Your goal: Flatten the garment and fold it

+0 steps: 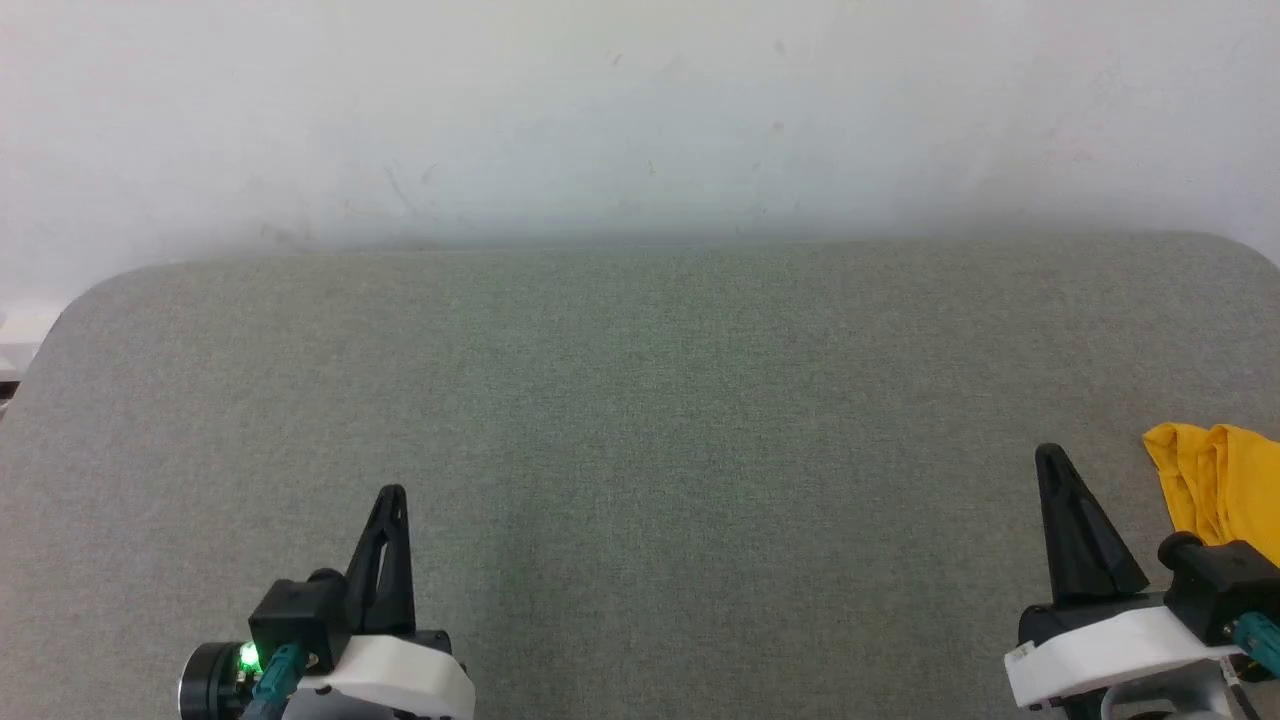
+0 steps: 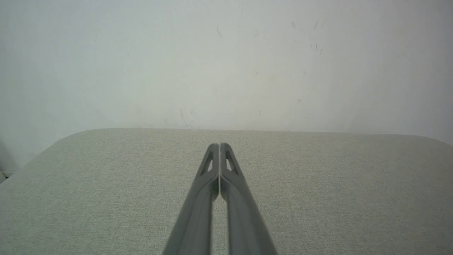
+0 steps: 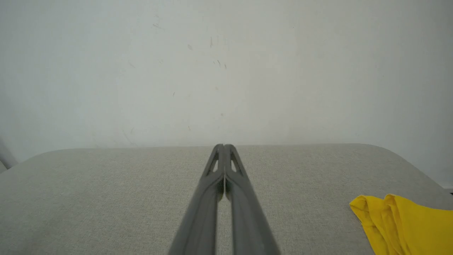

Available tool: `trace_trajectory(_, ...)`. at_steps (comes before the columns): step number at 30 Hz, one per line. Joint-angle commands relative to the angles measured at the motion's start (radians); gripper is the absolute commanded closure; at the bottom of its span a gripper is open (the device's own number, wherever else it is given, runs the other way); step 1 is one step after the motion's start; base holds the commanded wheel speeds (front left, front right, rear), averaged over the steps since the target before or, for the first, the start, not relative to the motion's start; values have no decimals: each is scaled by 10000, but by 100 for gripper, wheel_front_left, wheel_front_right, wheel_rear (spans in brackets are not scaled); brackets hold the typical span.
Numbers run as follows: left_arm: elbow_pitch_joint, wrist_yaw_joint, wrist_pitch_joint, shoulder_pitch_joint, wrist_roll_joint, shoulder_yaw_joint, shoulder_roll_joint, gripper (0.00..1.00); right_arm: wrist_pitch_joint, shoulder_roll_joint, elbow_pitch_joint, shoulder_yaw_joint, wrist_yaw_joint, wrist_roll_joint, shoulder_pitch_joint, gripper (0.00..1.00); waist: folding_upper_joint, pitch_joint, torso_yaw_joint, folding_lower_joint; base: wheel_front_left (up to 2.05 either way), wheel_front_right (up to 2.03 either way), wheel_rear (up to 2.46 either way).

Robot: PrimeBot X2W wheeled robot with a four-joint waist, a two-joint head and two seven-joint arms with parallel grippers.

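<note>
Nearest the camera, the left gripper [image 1: 392, 497], two long dark fingers on a white wrist, hovered low at the left, its fingers pressed together on nothing. The left wrist view showed its tips [image 2: 219, 146] touching. The right gripper [image 1: 1048, 458], of the same build, sat low at the right, its fingers also closed and empty [image 3: 223, 146].

Just beside it, toward the right edge, lay the garment [image 1: 1222, 485], a mustard-yellow cotton T-shirt bunched into soft folds and partly cut off from view [image 3: 403, 223]. Neither gripper touched it.

Beyond stretched a grey-green fabric-covered table with rounded corners [image 1: 640, 400], then a scuffed white wall [image 1: 640, 120].

Likely risks:
- Closed fingers would shove the heap toward the table's right side instead of gripping it.
- A pinch through several layers would drag a lump, not spread it.
- The left gripper sat well apart, so it faced a long reach.
</note>
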Motion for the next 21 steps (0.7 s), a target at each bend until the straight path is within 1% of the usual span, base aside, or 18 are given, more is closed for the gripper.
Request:
trace_trajectory(1,-78,-72,83,-130,143,53,-1,100,63,33,26,24,-6,-133,-144,100,0,0,-2,0,0,0,0)
trace_trajectory(21,-152,-112,471,-229,316,123,-2,100,415,55,70,85,-8,-480,-276,100,0,-1,-22,0,0,0,0)
